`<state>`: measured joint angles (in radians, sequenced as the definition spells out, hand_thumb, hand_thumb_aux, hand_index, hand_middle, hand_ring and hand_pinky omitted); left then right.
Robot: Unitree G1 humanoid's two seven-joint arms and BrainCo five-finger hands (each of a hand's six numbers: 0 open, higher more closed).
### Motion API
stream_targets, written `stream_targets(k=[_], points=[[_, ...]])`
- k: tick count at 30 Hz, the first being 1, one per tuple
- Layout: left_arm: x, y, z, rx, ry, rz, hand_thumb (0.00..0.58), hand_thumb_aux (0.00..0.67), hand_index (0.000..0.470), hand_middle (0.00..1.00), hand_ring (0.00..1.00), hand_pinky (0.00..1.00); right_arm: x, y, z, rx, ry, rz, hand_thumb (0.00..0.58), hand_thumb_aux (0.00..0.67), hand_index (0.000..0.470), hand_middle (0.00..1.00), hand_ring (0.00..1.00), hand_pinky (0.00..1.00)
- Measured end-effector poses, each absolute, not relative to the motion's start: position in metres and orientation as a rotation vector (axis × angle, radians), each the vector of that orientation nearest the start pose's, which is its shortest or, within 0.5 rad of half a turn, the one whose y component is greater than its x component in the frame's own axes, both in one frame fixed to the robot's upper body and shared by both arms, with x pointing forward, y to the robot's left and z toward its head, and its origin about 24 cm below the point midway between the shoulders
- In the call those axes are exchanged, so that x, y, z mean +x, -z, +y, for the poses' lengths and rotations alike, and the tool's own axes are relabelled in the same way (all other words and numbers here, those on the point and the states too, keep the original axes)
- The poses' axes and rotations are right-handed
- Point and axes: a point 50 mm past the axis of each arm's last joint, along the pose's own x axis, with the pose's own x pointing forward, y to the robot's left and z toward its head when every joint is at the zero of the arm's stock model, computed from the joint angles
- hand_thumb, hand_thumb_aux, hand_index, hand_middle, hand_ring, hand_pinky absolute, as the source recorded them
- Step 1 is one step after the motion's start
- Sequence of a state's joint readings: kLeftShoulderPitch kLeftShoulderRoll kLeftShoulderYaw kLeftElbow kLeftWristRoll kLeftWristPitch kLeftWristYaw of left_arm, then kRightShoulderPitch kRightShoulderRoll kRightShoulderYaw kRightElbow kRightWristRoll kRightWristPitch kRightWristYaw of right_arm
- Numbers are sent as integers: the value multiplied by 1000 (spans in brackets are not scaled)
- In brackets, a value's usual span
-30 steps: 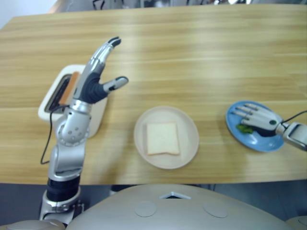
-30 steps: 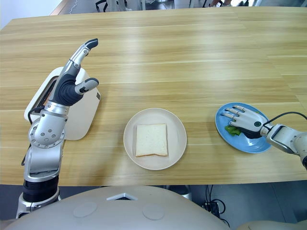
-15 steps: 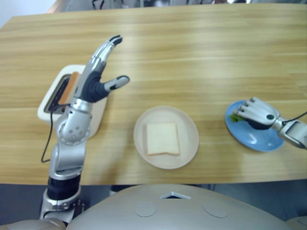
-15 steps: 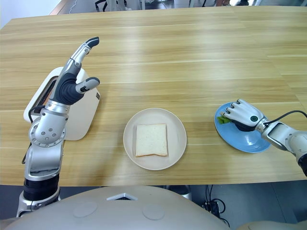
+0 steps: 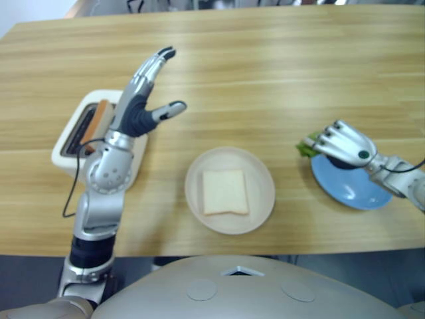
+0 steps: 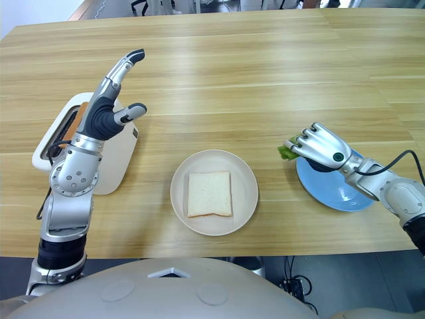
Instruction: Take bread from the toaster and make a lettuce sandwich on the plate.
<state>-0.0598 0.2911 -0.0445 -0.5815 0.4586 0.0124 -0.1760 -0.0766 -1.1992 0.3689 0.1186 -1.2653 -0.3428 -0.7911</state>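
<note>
Pinching lettuce (image 6: 286,152) over blue plate (image 6: 335,194) rim: right robot hand (image 6: 323,147); left robot hand (image 6: 108,111) spread above toaster (image 6: 114,165).

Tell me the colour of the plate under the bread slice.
Pale cream. The plate shows best in the right eye view.

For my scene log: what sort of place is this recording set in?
Probably a tabletop staged for food prep, not clearly a real kitchen: a wide wooden table carries a white toaster, a cream plate with a slice of bread, and a blue plate. Little of the room shows.
</note>
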Motion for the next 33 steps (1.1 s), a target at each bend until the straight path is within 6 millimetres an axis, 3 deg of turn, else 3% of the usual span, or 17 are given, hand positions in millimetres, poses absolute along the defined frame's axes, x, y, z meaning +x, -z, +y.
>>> stream_targets(k=[9, 12, 18, 23, 27, 33], points=[[236, -178, 148, 766, 130, -577, 0, 0, 0, 0, 0, 0, 235, -116, -200, -1860, -375, -1147, 580, 670, 460, 1000, 1000, 1000], [239, -175, 146, 763, 134, -573, 0, 0, 0, 0, 0, 0, 232, -113, -167, -1726, -404, -1230, 580, 670, 460, 1000, 1000, 1000], [243, -177, 145, 761, 125, -582, 0, 0, 0, 0, 0, 0, 230, -94, -114, -1474, -539, -1245, 580, 670, 460, 1000, 1000, 1000], [243, -179, 145, 761, 124, -589, 0, 0, 0, 0, 0, 0, 223, -67, -89, -1350, -699, -1172, 580, 670, 460, 1000, 1000, 1000], [244, -181, 145, 762, 122, -597, 0, 0, 0, 0, 0, 0, 216, -51, -81, -1322, -818, -1121, 580, 670, 460, 1000, 1000, 1000], [244, -181, 146, 767, 119, -594, 0, 0, 0, 0, 0, 0, 217, -28, -104, -1378, -921, -963, 580, 670, 460, 1000, 1000, 1000]])
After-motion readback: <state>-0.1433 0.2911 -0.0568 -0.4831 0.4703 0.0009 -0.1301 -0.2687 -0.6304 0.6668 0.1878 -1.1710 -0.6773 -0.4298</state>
